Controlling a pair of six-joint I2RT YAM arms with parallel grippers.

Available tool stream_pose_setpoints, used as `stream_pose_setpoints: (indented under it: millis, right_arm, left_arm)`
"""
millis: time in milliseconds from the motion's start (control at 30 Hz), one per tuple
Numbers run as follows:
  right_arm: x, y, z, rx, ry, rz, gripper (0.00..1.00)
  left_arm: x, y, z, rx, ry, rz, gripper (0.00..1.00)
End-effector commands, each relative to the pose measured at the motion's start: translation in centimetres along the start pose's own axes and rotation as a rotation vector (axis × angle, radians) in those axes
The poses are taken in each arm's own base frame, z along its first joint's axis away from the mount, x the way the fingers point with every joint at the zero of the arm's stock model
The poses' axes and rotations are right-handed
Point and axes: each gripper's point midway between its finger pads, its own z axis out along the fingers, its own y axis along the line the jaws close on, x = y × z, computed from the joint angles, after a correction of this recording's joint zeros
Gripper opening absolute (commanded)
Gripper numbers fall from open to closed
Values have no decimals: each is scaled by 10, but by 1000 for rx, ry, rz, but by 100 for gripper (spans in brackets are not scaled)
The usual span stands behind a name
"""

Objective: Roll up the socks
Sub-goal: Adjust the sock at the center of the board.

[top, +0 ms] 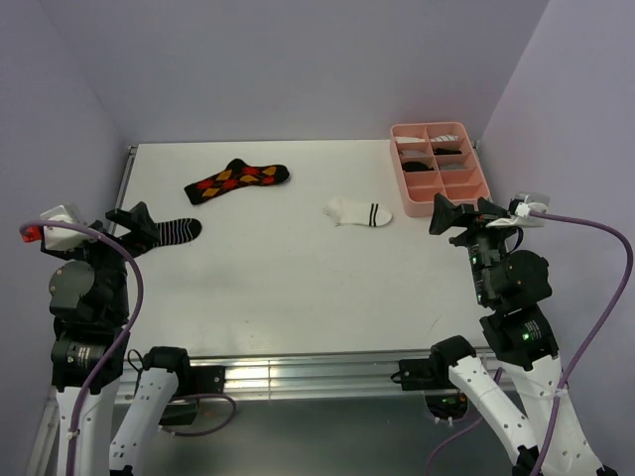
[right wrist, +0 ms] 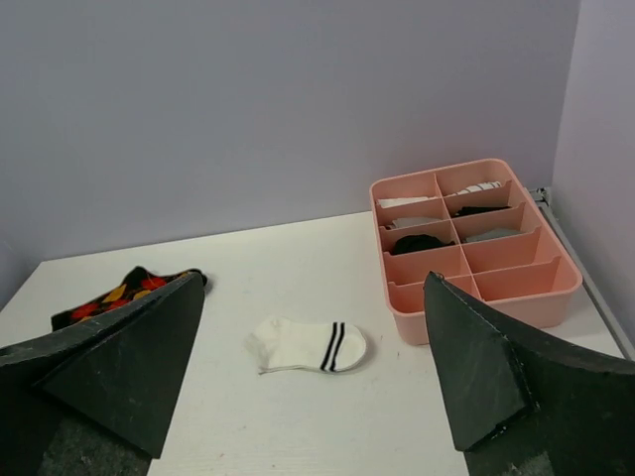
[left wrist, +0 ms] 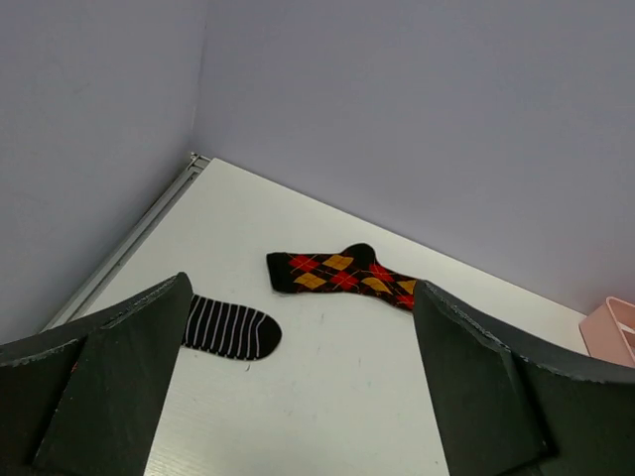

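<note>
Three socks lie flat on the white table. The black argyle sock [top: 238, 180] [left wrist: 340, 275] [right wrist: 124, 291] is at the back left. At the left edge the black sock with thin white stripes [top: 177, 231] [left wrist: 230, 328] lies partly under my left gripper [top: 136, 222] [left wrist: 298, 397], which hovers open with nothing in it. The short white sock with black cuff stripes [top: 358, 211] [right wrist: 310, 344] lies right of centre. My right gripper [top: 458, 214] [right wrist: 313, 382] stands open and empty at the right, well back from the white sock.
A pink compartment tray [top: 471, 193] [right wrist: 541, 296] sits at the back right, several of its cells holding rolled socks. Lilac walls close in the table on the left, back and right. A metal rail [top: 298, 372] runs along the near edge.
</note>
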Motion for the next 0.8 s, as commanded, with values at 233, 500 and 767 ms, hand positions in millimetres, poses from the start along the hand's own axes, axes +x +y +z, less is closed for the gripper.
stream_pose_setpoints:
  millis: [233,500,767]
  right_arm:
    - [-4,13,-1,-62,-19,51,100]
    - [26,20,6,-83,88,77,100]
    - [53,29,5,-132,166,102,100]
  left_arm:
    - [27,-9,16,13,90,-44,100]
    - [97,-13,52,-58,310,-129,99]
    - [170,-16,100,-149,497,-161,100]
